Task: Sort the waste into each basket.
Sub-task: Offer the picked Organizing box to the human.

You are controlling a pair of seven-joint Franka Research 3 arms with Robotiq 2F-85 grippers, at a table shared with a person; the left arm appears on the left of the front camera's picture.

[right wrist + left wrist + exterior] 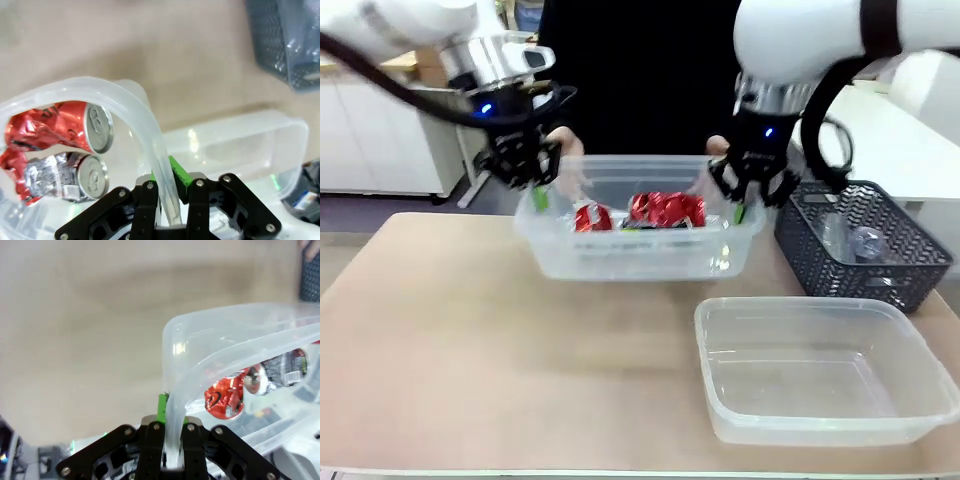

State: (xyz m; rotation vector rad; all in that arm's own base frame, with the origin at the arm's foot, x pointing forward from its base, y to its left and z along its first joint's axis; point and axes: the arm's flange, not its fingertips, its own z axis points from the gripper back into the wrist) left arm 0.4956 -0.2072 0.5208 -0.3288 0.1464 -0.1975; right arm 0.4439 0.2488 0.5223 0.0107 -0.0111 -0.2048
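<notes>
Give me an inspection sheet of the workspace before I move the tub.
Surface: tan table, no spills seen.
Job's things: clear tub at the far side holds red and silver cans; second clear tub at the near right, nothing in it.
Clutter: dark grey basket at the right, clear bottles inside.
Grippers: left gripper shut on the clear tub's left rim; right gripper shut on its right rim.
Cables: black cables run along both arms, off the table.
Surroundings: person in black at the far side, hands by the tub's far rim; white cabinets behind.
</notes>
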